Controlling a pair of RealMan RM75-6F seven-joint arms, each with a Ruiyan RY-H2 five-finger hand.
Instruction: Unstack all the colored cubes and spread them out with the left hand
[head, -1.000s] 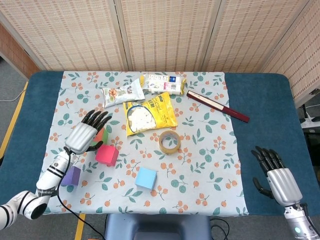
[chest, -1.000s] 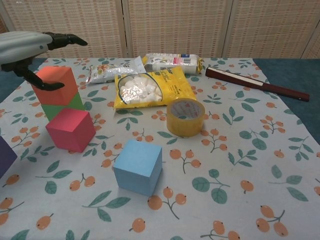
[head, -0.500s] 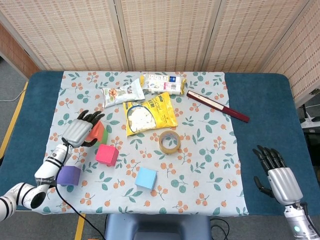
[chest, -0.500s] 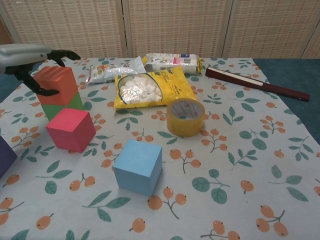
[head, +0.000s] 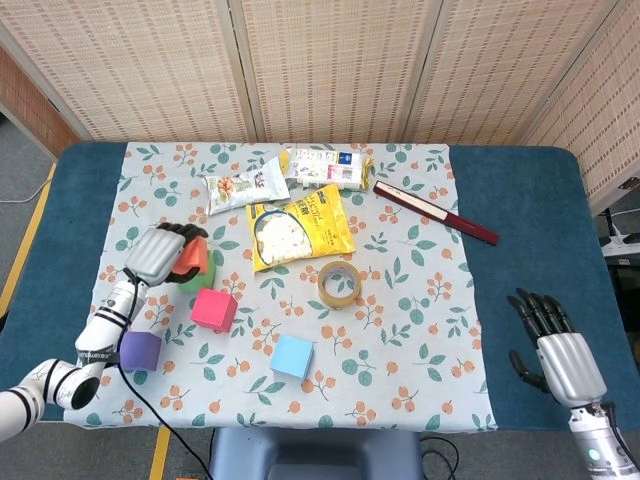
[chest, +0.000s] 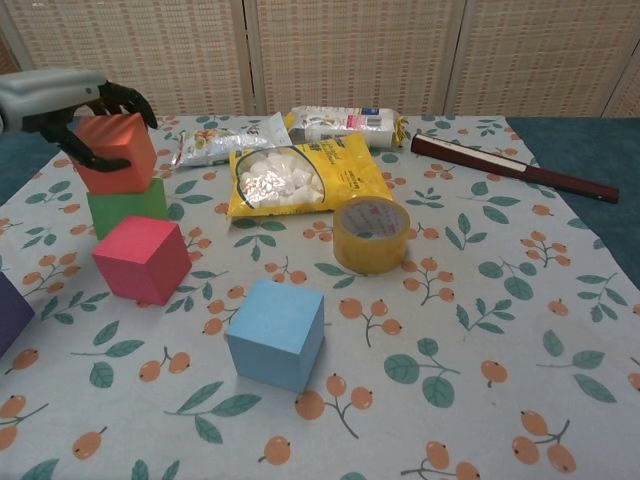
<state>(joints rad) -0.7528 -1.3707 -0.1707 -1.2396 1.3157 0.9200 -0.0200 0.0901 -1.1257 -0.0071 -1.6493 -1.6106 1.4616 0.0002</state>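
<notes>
Nearest you, on the leaf-and-berry tablecloth (chest: 480, 330), the light blue cube (chest: 276, 333) sits flat with one corner turned your way, well to the right of and nearer than your left fingers. The purple cube (head: 138, 350) lies below your left forearm, close to the near-left edge of the cloth, and the pink cube (chest: 141, 258) stands just below and to the right of your fingertips. Your left hand (head: 160, 253) has its fingers (chest: 128, 100) curled over the top of the orange cube (chest: 113, 151), with the thumb against its near-left face; the cube is tilted, one edge raised, and it sits on or just above the green cube (chest: 127, 207), which rests flat on the cloth. Your right hand (head: 562, 362) hangs at the near-right over the blue table (head: 530, 220), fingers apart and holding nothing. To the right of your left fingers lies the roll of yellow tape (chest: 371, 233), flat with its hole up. Beyond it, a yellow bag (chest: 306, 176) shows white pieces through its window; two more snack packets (chest: 222, 141) (chest: 345, 125) lie behind, and a dark red folded fan (chest: 515, 168) runs diagonally at the far right. Woven screens (head: 330, 65) close off the back.
</notes>
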